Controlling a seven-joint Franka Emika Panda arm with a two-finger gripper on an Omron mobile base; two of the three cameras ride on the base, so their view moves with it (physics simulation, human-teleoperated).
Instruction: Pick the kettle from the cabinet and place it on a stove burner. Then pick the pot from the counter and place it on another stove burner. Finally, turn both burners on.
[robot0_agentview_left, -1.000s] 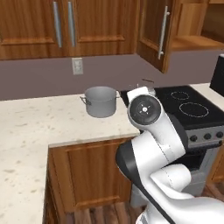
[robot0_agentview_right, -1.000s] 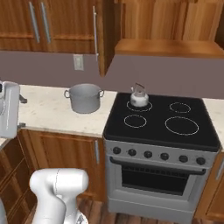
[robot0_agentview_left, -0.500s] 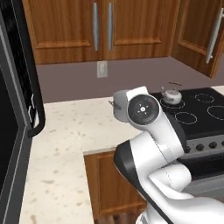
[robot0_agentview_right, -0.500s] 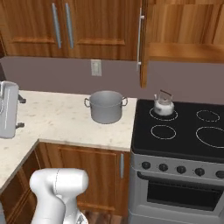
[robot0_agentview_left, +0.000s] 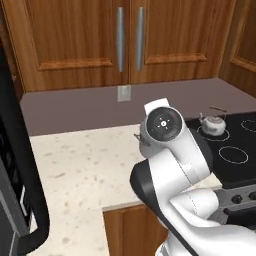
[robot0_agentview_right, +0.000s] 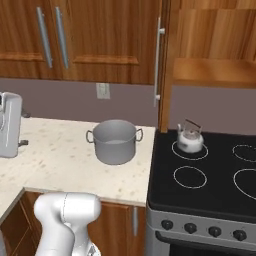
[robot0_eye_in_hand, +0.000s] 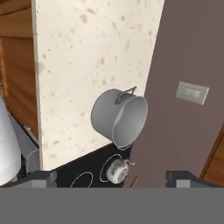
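Spanning the upper wall: the reddish-brown wooden wall cabinet (robot0_agentview_right: 100, 40) with long vertical silver bar handles, one door (robot0_agentview_right: 162, 65) standing open edge-on beside a plain wood shelf (robot0_agentview_right: 215, 72). Stretching below it: the cream-beige speckled stone bench (robot0_agentview_right: 55, 160) with brown flecks and a thick pale edge, butting against a black glass stove top (robot0_agentview_right: 210, 180) marked with white burner rings and fronted by a row of dark knobs. Sitting on the bench just beside the stove: the wide grey metal stockpot (robot0_agentview_right: 115, 141), straight-sided, lidless, upright, two small loop handles sticking out at the sides; in the hand view showing as a tilted open cylinder (robot0_eye_in_hand: 119, 117). Resting on the rear left burner ring: the small shiny silver kettle (robot0_agentview_right: 189, 139), rounded body, short spout, tall arched handle; also showing in the left base view (robot0_agentview_left: 212, 123). Rising in the foreground: the white arm (robot0_agentview_left: 172, 165), elbow bent, round dark-faced joint turned toward the camera, hand held well above and apart from the stockpot. Jaws (robot0_eye_in_hand: 112, 179) standing wide apart, gripping nothing, dark tips at the bottom corners of the hand view.
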